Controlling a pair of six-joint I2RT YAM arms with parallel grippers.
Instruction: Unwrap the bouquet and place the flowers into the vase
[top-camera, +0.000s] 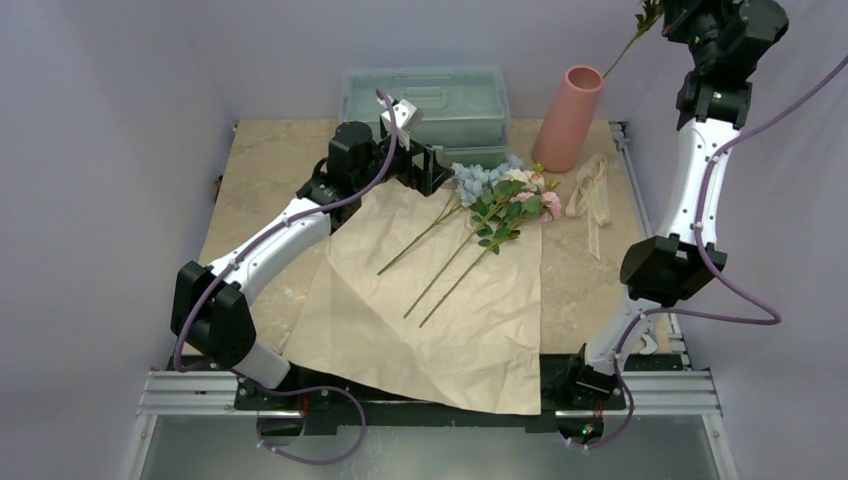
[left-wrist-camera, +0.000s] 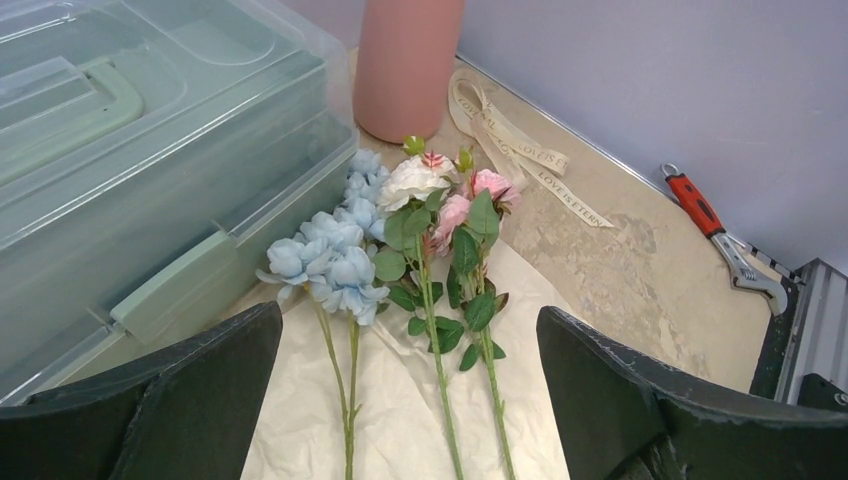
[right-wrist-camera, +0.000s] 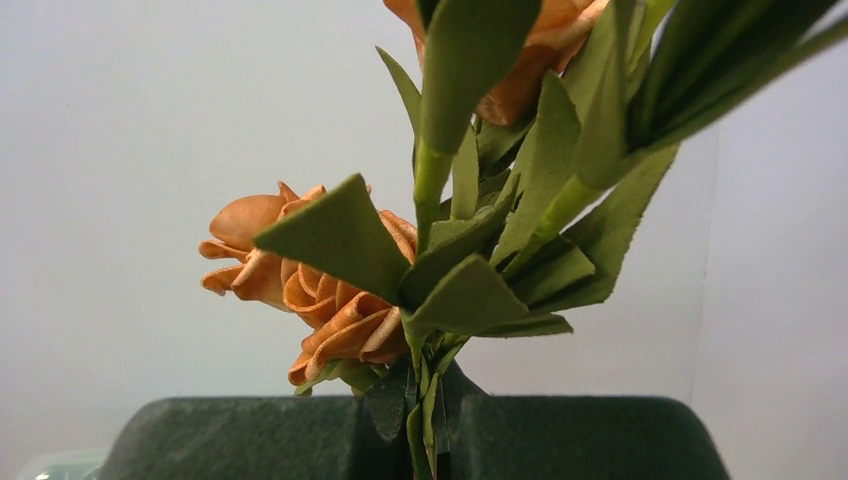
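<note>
A: First entry, far left?
B: Left gripper (top-camera: 428, 168). Spread wide, empty, held well above the table and aimed across the flowers (top-camera: 505, 195). Probably poised that way for taking the next stem.

A: Behind it?
B: Grey-green lidded box (top-camera: 425, 100), at the back of the table (top-camera: 270, 160). No apparent part in the job.

A: Centre?
B: Kraft paper (top-camera: 430, 310), opened flat, with its near edge reaching the front rail. Unwrapping judged done. Lying on it: several leafy stems side by side, blue heads leftmost, cream and pink to their right, all pointing toward the vase. Fanned apart, handy for lifting one at a time.

A: Right of the heads?
B: Vase (top-camera: 568, 118), salmon pink, standing near the back, just beyond the blooms. Beige ribbon (top-camera: 590, 190) loose beside it.

A: Far right?
B: Right gripper (right-wrist-camera: 425, 430). Clamped on the stem of an orange flower (right-wrist-camera: 320, 290), just under the blooms. Raised high, the stem slanting down to the vase mouth, gripped near the top for feeding foot-first. Foot inside or only at the rim: impossible to tell.
</note>
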